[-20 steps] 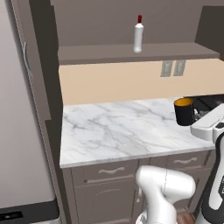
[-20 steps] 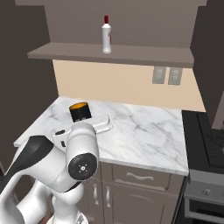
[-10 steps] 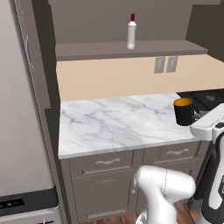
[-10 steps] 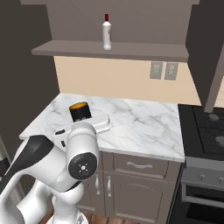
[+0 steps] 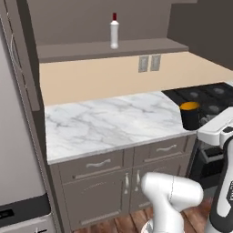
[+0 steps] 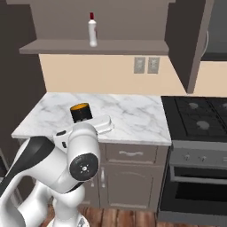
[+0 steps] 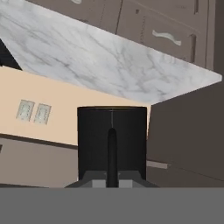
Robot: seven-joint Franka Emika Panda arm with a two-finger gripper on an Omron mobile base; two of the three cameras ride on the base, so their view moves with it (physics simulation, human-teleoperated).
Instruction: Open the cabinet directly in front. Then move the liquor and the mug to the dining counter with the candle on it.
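Black mug [image 5: 189,115] clamped in jaws, held level above marble worktop [image 5: 104,124]; arm folded low.

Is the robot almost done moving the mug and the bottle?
Not yet, it's partway. Done: the cabinet is open, its shelf in plain sight. In hand: the gripper is shut on the black mug, carrying it above the edge of the small marble counter. Left: the white bottle stands on the cabinet shelf, and both must go to the big counter with the candle.
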